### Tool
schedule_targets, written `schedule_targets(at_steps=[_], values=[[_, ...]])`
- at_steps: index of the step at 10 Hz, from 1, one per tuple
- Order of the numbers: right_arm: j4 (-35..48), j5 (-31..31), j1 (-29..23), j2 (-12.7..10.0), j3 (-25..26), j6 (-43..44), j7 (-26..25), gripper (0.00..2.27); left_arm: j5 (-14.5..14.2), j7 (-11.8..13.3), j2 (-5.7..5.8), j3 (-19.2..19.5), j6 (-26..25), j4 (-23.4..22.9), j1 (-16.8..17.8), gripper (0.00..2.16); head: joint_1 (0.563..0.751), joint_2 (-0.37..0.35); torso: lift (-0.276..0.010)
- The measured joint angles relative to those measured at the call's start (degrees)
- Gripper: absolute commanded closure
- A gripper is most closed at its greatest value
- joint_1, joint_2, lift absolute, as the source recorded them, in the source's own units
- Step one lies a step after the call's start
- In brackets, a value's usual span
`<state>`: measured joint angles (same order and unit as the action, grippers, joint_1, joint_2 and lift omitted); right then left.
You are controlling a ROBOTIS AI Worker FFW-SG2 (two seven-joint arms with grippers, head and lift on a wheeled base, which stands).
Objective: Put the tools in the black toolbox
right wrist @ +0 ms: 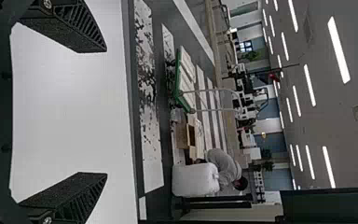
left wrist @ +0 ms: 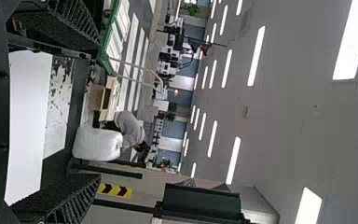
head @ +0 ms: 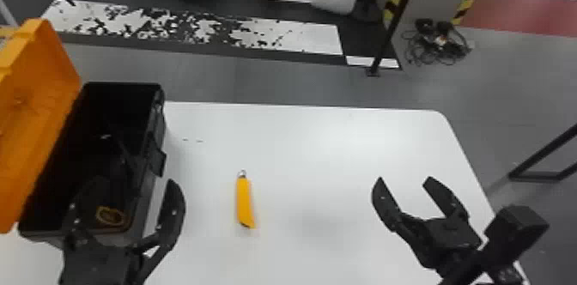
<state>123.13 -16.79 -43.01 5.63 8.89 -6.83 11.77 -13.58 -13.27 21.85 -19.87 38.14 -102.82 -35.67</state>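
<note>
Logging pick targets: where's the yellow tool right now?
Head view: the yellow tool lies on the white table, right of the black toolbox, between the left gripper and right gripper, nearer the left one.

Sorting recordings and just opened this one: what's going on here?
A robot is to put tools in the black toolbox, whose orange lid stands open. Neither arm is holding anything: the left pincer is open by the toolbox's near end, the right pincer open over the table's right side. One yellow tool lies between them, not yet packed.
</note>
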Motion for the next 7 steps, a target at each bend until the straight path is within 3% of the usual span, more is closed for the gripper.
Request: schedule_targets(at_steps=[7], values=[[-0.44, -0.27, 0.21, 0.00, -0.10, -0.04, -0.75, 0.04, -0.37, 0.19, 0.17, 0.01, 0.04, 0.92, 0.53, 0.00, 0.695, -0.139, -0.039]])
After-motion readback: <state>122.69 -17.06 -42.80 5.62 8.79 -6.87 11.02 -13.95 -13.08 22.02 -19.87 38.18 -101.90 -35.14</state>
